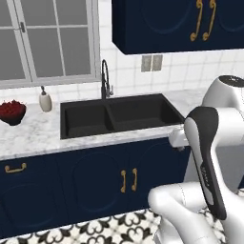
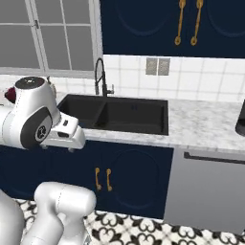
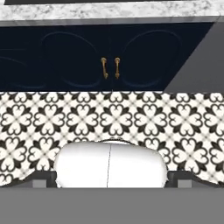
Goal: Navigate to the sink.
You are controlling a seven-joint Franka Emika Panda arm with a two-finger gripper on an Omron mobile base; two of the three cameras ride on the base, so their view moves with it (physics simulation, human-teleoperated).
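I'm facing the sink (image 1: 119, 116) from a short way back: one black basin with two bowls, set in the marble counter (image 1: 28, 136), one arched faucet (image 1: 105, 78) behind it. Left of it sit one soap dispenser (image 1: 45, 100) and one bowl of red fruit (image 1: 12, 112), under the window (image 1: 47, 38). Below, two navy cabinet doors (image 3: 109, 57) with two brass handles (image 3: 110, 68), then the patterned floor tiles (image 3: 109, 118). One dishwasher front (image 2: 210, 189) sits to the right. The claw points at the floor; it's open.
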